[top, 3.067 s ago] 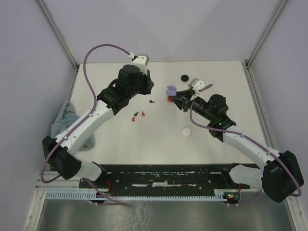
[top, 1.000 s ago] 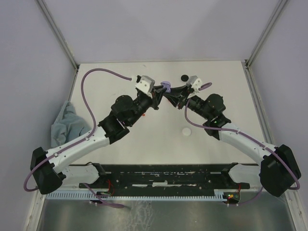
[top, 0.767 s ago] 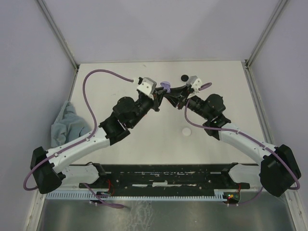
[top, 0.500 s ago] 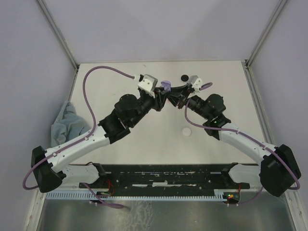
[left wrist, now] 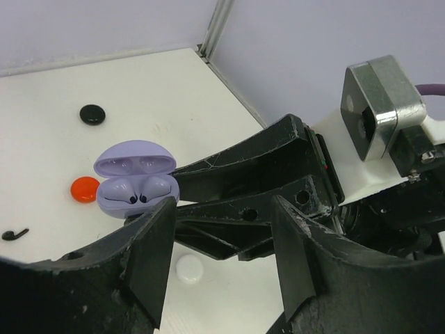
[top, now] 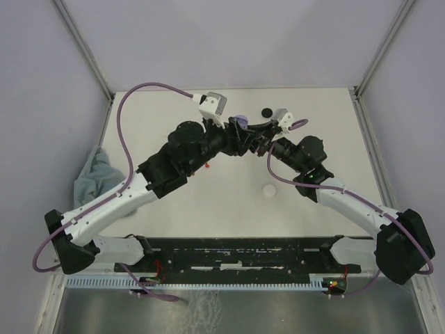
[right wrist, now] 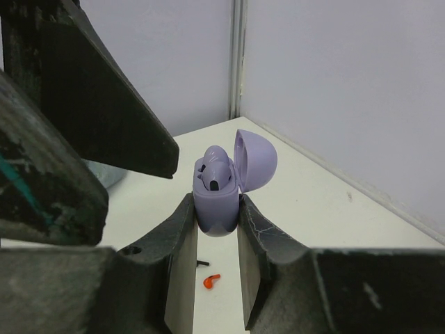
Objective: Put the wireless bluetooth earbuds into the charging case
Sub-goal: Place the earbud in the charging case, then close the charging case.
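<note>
The left pincer (left wrist: 221, 202) has swung in from the left and hangs spread beside the open lavender case (right wrist: 221, 188), pinched by the right pincer (right wrist: 217, 212) over the far worktop (top: 229, 202). The 2 lavender earbuds (left wrist: 154, 186) look seated inside, so closing the lid seems next.

I record the left arm (top: 111, 205) and right arm (top: 354, 212): white link shells, black joint housings, black bases. A purple cable (top: 149, 85) runs along each. Silver-grey camera block (top: 213, 104) at each wrist. Jaws black, scuffed, with bored holes.
</note>
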Available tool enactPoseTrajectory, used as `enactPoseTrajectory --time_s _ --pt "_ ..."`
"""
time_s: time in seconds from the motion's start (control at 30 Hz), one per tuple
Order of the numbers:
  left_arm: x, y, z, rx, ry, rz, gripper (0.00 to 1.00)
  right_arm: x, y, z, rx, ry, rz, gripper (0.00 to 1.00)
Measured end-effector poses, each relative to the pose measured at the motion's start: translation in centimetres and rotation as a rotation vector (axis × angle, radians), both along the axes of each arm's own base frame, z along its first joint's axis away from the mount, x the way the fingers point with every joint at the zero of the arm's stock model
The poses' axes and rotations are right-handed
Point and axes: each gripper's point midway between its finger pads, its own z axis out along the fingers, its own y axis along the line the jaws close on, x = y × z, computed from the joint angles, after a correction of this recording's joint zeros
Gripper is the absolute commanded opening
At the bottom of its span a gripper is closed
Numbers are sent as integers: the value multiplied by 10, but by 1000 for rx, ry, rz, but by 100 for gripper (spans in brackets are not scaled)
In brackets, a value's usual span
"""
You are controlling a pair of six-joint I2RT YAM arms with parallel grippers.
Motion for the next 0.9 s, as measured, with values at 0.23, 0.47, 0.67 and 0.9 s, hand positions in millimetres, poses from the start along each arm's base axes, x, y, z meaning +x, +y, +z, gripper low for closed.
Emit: enactPoseTrajectory --time_s 0.23,0.47,0.67,0.9 --pt "18 25 14 -1 39 34 73 -1 1 -1 -4 2 5 6" --pt "56 79 12 -2 91 20 78 -7 5 -6 -22 8 47 6" --pt "42 66 3 -16 145 -213 78 -17 12 -6 -32 15 118 6" --pt "30 47 -11 -75 230 -424 75 -24 19 -5 -17 49 181 6"
